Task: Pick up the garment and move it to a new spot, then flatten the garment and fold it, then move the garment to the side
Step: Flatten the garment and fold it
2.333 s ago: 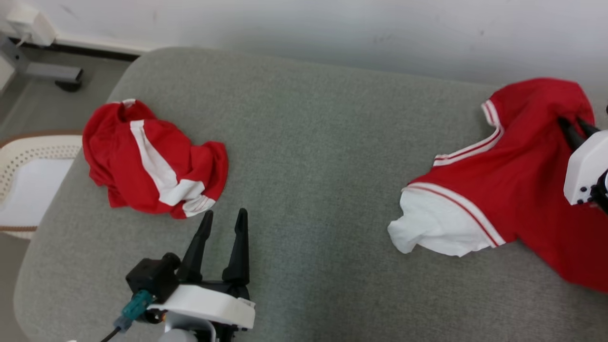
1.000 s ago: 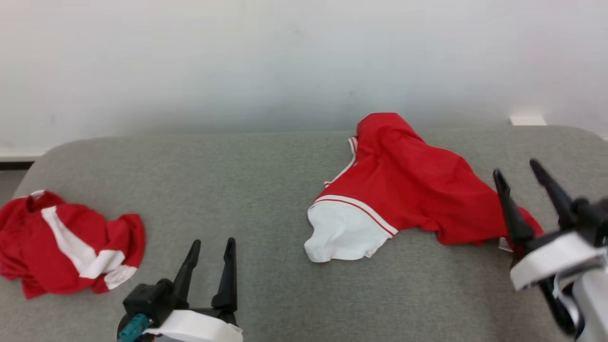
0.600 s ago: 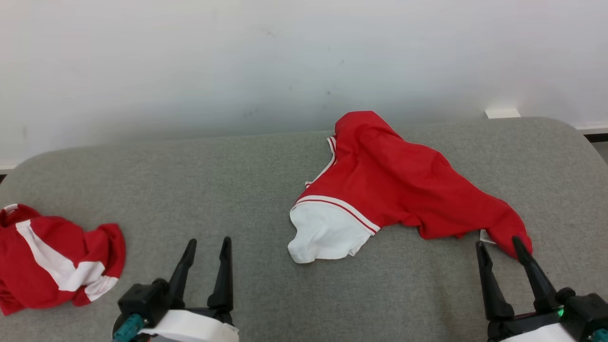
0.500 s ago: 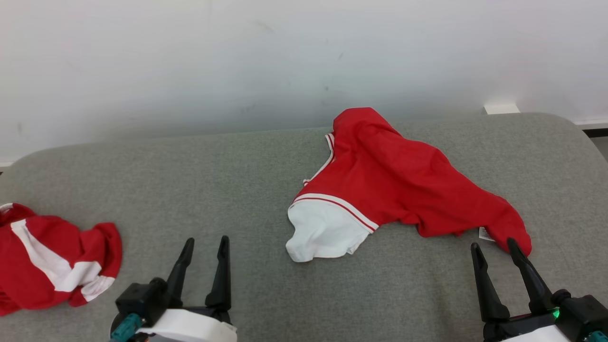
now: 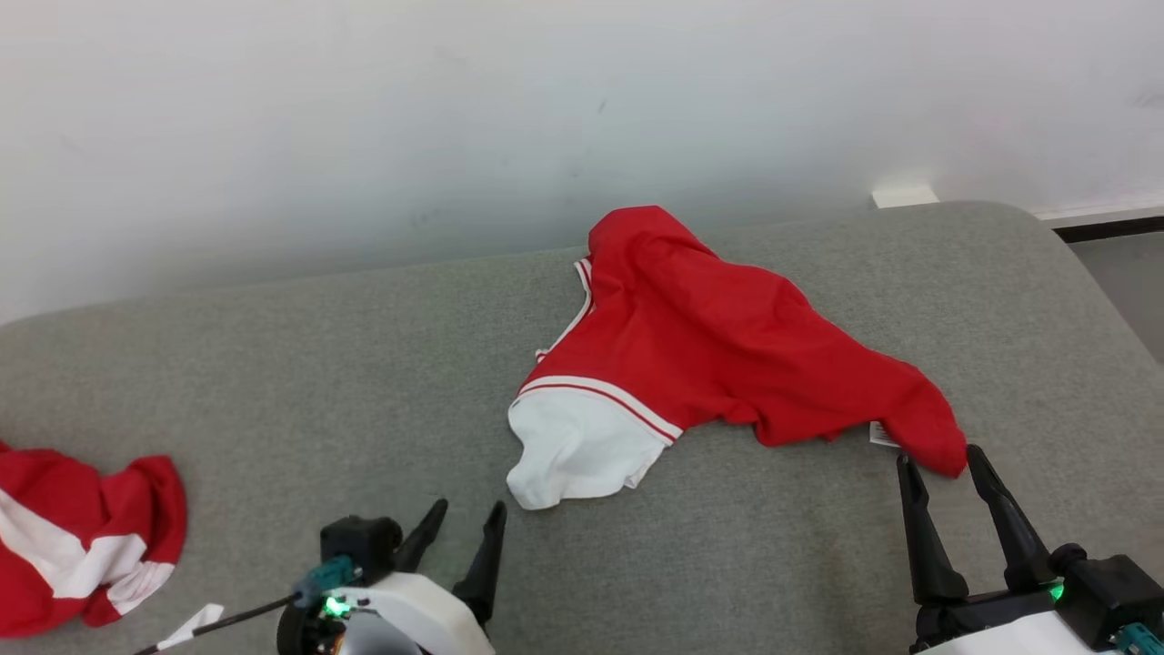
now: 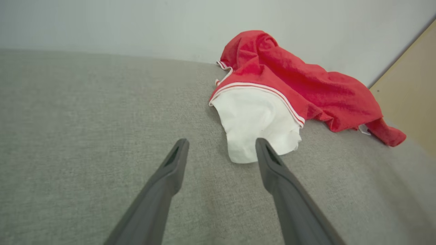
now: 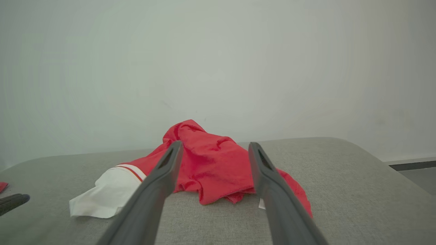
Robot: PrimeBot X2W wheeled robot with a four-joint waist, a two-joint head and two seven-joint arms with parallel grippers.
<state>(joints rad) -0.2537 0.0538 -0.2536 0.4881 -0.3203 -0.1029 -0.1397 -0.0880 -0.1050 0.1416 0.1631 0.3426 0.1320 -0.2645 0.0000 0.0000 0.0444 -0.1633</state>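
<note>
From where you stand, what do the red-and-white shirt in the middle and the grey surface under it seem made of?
The red-and-white shirt looks like soft, matte knit fabric, perhaps cotton or polyester: it slumps in creases and fine wrinkles. The grey surface appears upholstered in coarse woven cloth: flecked, matte weave, rounded padded-looking corners.

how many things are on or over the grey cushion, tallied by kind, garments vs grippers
garments: 2, the middle garment and the bunched garment at the left edge
grippers: 2, the left gripper and the right gripper, both open
total: 4
</note>
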